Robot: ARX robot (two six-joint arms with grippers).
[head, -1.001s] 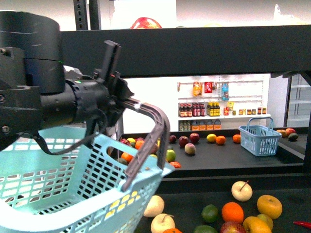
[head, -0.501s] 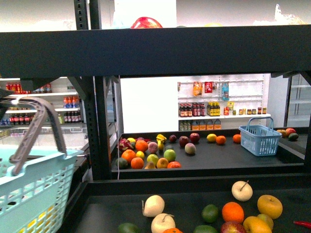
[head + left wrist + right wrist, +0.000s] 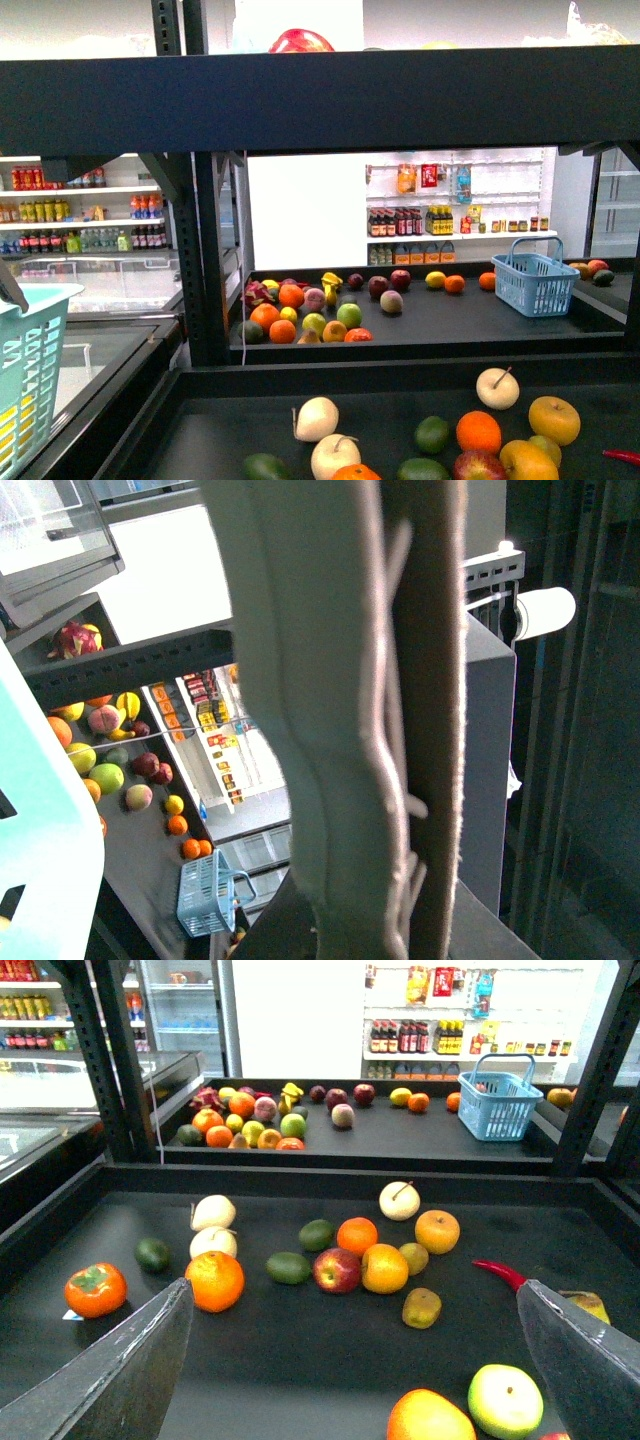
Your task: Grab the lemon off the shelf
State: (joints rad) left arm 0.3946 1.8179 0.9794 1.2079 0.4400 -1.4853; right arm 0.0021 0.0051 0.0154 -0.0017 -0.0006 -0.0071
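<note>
Centrally in the front frame, a lemon lies on the shelf; the right gripper gapes wide, the left gripper's spread cannot be told.

bright store light washes the white wall behind the shelf until it glares, leaving the frame nearly silhouetted. the trays stay dim but fruit colours read clearly. the left wrist view is blocked by a blurred, close basket handle; a lamp blooms white.
</note>
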